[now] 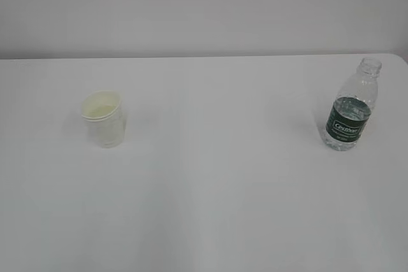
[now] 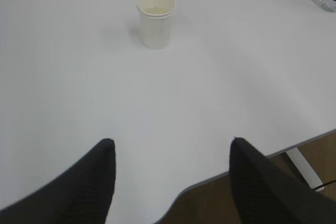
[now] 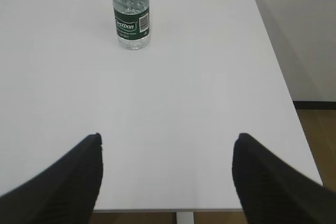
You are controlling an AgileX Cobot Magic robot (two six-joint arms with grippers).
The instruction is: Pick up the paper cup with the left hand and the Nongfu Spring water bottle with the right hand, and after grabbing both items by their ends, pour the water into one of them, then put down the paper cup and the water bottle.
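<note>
Both hands wide, empty at desk's near edge: paper cup (image 2: pixel 155 18) upright ahead of left hand (image 2: pixel 170 182), C'estbon water bottle (image 3: pixel 131 17) upright ahead of right hand (image 3: pixel 168 177), slightly left.

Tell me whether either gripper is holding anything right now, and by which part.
Nothing is held. Left gripper and right gripper are open, away from white paper cup and clear green-labelled bottle.

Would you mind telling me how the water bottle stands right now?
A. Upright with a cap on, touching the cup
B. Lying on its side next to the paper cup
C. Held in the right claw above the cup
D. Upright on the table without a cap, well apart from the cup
D: the water bottle stands upright with an open neck, far to the right of the paper cup, with no claw on it.
</note>
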